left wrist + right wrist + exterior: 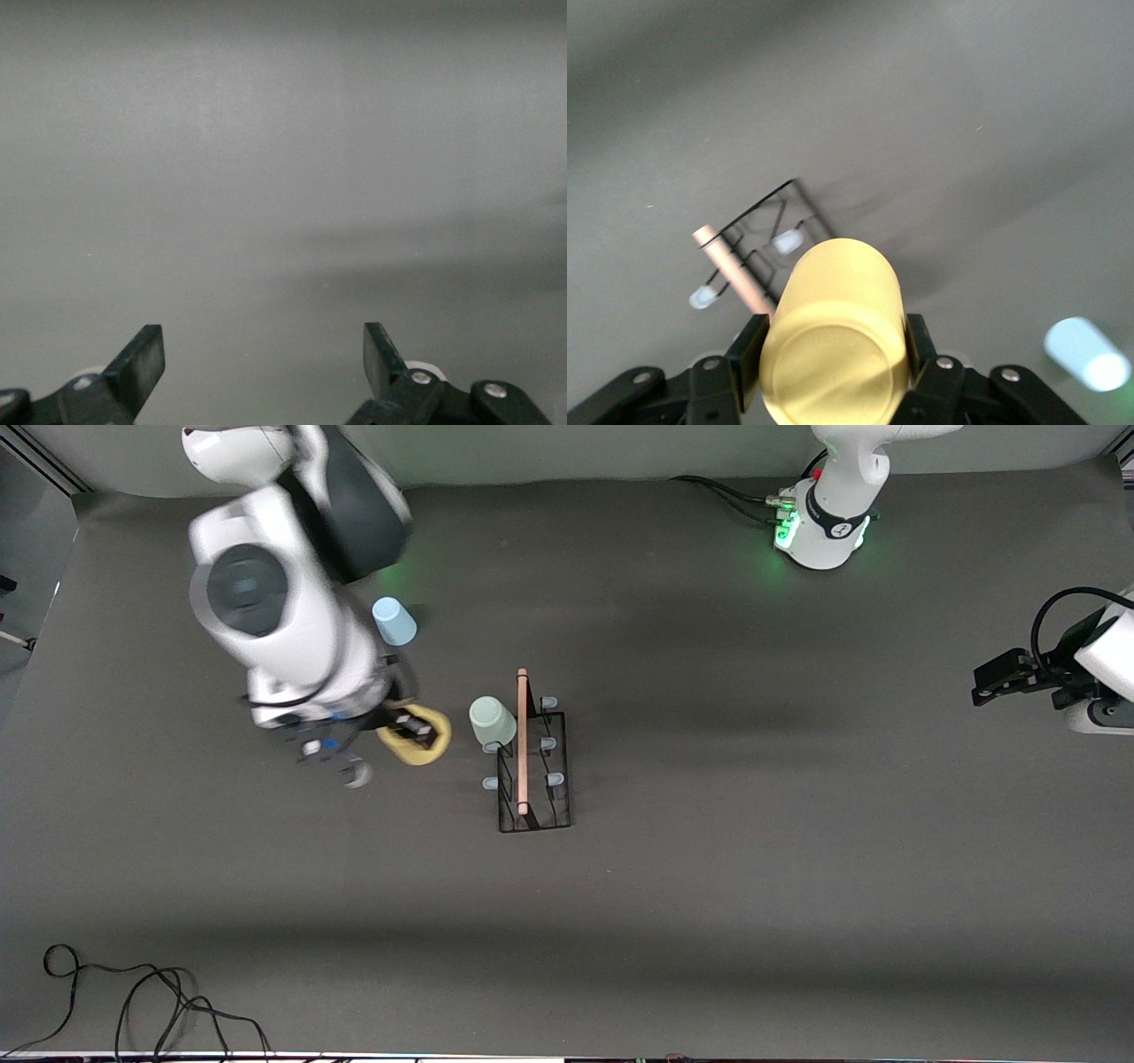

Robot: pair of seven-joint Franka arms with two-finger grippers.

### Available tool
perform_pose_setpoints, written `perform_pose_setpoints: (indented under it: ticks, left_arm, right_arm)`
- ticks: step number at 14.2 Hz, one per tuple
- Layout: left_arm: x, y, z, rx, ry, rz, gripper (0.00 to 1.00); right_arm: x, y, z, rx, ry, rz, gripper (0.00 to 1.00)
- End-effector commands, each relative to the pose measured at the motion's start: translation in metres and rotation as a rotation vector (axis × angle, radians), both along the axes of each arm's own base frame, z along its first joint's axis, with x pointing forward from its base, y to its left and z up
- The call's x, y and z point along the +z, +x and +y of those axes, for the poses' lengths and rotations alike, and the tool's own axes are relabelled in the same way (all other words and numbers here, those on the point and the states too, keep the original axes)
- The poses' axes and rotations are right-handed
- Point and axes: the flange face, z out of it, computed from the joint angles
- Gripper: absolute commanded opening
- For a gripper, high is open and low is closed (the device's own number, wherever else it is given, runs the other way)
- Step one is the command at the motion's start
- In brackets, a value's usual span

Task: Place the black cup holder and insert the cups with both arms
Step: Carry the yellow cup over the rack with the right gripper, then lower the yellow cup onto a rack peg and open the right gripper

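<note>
The black cup holder (536, 779) stands mid-table with its wooden rod handle (522, 744) on top; it also shows in the right wrist view (771, 230). The mint green cup (492, 722) sits upside down on a peg on the side toward the right arm's end. My right gripper (415, 731) is shut on the yellow cup (416, 751), held over the table beside the holder; the right wrist view shows the cup (833, 328) between the fingers (749, 354). The light blue cup (394, 621) stands on the table, farther from the front camera. My left gripper (982, 686) waits open and empty (264, 354).
Black cables (133, 1001) lie near the table's front edge at the right arm's end. The left arm's green-lit base (819, 531) stands at the back. The light blue cup also shows in the right wrist view (1087, 354).
</note>
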Motion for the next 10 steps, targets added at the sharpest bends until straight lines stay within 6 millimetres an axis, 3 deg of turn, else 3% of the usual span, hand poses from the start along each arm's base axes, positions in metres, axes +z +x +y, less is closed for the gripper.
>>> perform_pose_setpoints:
  ticks: [1, 2, 8, 10]
  left_arm:
    - [0.007, 0.004, -0.006, 0.005, -0.004, -0.011, 1.0]
    - [0.01, 0.005, -0.007, 0.027, -0.002, -0.014, 1.0]
    - [0.012, 0.008, -0.017, 0.038, -0.002, -0.014, 1.0]
    - [0.013, 0.008, -0.017, 0.036, -0.002, -0.015, 1.0]
  right_arm:
    - [-0.03, 0.005, 0.022, -0.087, 0.008, -0.025, 0.0]
    - [-0.045, 0.004, 0.029, -0.081, 0.01, -0.032, 0.0]
    - [-0.136, 0.011, 0.03, -0.115, 0.029, -0.09, 0.0]
    - [-0.158, 0.009, 0.039, -0.109, 0.027, -0.094, 0.0]
